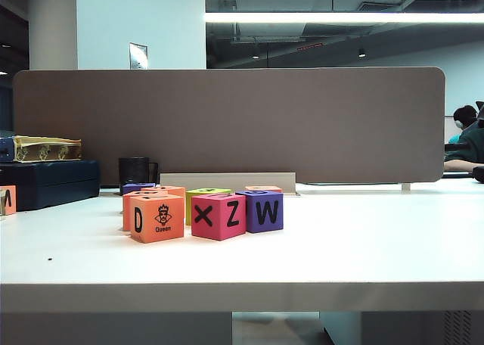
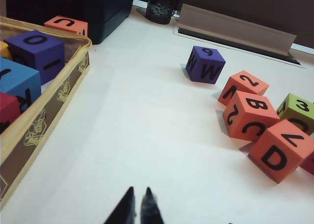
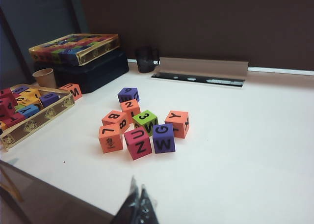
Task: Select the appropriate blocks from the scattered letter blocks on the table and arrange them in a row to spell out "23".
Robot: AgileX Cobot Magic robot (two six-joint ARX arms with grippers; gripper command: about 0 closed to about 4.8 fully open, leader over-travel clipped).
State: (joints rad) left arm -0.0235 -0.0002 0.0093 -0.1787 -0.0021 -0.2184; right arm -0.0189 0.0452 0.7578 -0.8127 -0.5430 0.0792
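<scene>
The scattered letter blocks lie in a cluster on the white table (image 3: pixel 245 145). Among them an orange block with "2" on top (image 3: pixel 130 106) (image 2: pixel 247 82) sits beside a lime green block with "3" on top (image 3: pixel 145 119) (image 2: pixel 300 107). In the exterior view the green block (image 1: pixel 206 196) stands behind the front row. My left gripper (image 2: pixel 139 191) is shut and empty, low over bare table well short of the cluster. My right gripper (image 3: pixel 137 188) is shut and empty, above the table's front edge, apart from the blocks. Neither gripper shows in the exterior view.
Around the two blocks lie an orange "D" cube (image 1: pixel 157 218), a pink "X"/"Z" cube (image 1: pixel 218 216), a purple "W" cube (image 1: pixel 262 210) and an orange "B" cube (image 3: pixel 116 119). A yellow-rimmed case of blocks (image 2: pixel 46 106), a dark box (image 3: pixel 93 71) and a black cup (image 3: pixel 145 59) stand at the back left.
</scene>
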